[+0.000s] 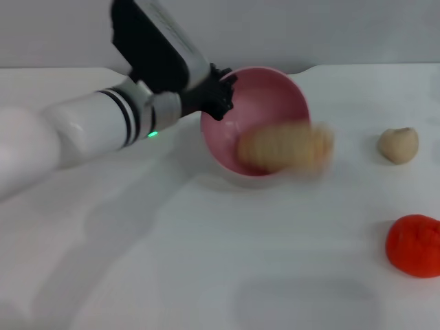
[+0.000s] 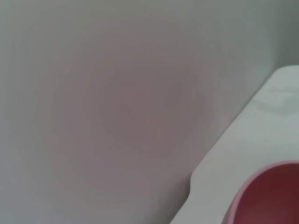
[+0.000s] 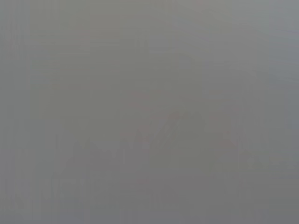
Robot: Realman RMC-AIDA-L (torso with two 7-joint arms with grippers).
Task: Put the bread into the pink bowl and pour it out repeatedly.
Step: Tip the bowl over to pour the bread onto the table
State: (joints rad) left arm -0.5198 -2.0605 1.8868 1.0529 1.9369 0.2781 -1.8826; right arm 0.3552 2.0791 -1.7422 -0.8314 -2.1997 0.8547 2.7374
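The pink bowl [image 1: 265, 103] is tipped on its side above the white table [image 1: 206, 261], its opening facing forward. My left gripper [image 1: 221, 96] is shut on the bowl's left rim, the arm reaching in from the left. The bread [image 1: 285, 146], pale tan and ridged, shows as a motion-blurred shape at the bowl's lower rim, partly outside it. The left wrist view shows only an edge of the pink bowl [image 2: 271, 196] against the grey wall and the table edge. My right gripper is out of view, and the right wrist view shows plain grey.
A small tan rounded lump [image 1: 398, 145] lies on the table to the right of the bowl. A red-orange lump [image 1: 414, 245] sits nearer the front right edge. A grey wall runs behind the table.
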